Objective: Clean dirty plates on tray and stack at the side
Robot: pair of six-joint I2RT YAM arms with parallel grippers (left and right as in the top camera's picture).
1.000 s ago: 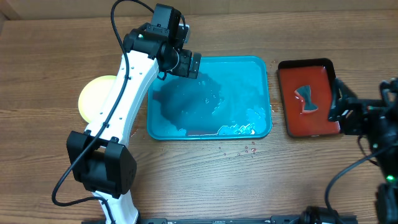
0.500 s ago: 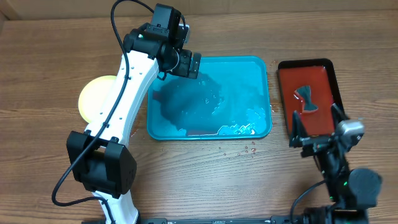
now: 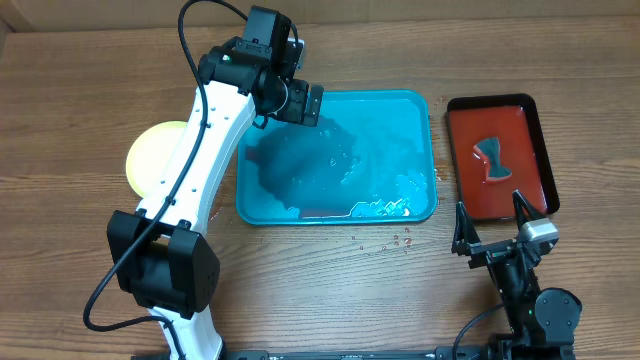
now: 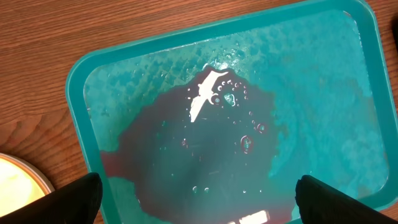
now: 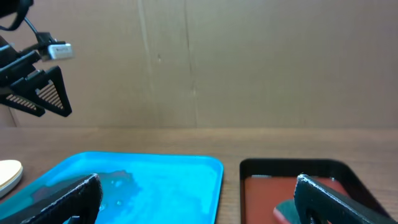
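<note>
The turquoise tray (image 3: 412,120) lies mid-table and holds a pool of reddish dirty water (image 4: 199,149); no plate shows in it. A pale yellow-green plate (image 3: 150,160) rests on the table left of the tray, partly hidden by my left arm; it also shows in the left wrist view (image 4: 15,180) and the right wrist view (image 5: 9,173). I cannot tell whether others are stacked under it. My left gripper (image 3: 305,103) hovers open and empty over the tray's far left part (image 4: 208,202). My right gripper (image 3: 492,232) is open and empty near the front edge (image 5: 205,202).
A red tray with a dark rim (image 3: 465,190) stands right of the turquoise tray and holds a grey sponge-like piece (image 3: 492,160). Water drops (image 3: 395,240) lie on the wood in front of the turquoise tray. A cardboard wall (image 5: 249,62) stands behind the table.
My right arm has drawn back from the right side of the red tray to the front edge, now below the red tray. My left arm and the tray have not moved.
</note>
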